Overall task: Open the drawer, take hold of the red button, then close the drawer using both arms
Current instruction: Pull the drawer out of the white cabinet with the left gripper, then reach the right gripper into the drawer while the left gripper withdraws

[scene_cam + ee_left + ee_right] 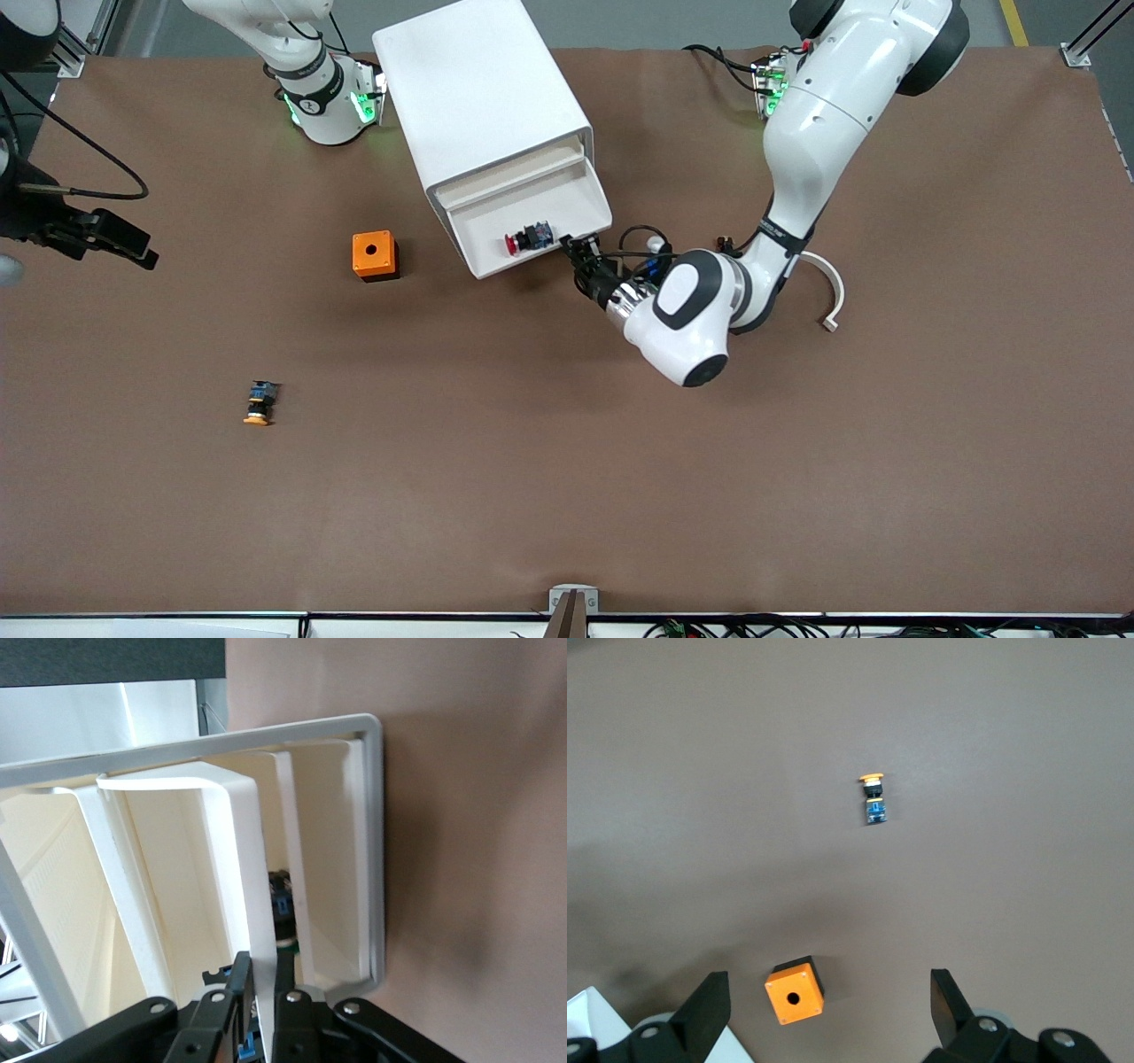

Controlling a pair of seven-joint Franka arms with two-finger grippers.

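The drawer (567, 190) stands pulled out of the white cabinet (478, 89). Inside it lies the button (529, 238), red cap toward the right arm's end. My left gripper (578, 252) is at the drawer's front corner, shut on its upright front wall. The left wrist view shows that white wall (241, 868) pinched between my left gripper's (260, 985) two fingers, with a dark bit of the button (282, 904) past it. My right gripper (133, 248) hangs high over the table's right-arm end. In its wrist view the right gripper (827, 985) is open and holds nothing.
An orange box (375, 255) with a round hole sits beside the cabinet; it also shows below the right gripper as the orange box (795, 992). An orange-yellow-capped button (259, 403) (873, 797) lies nearer the front camera. A white curved strip (828, 292) lies by the left arm.
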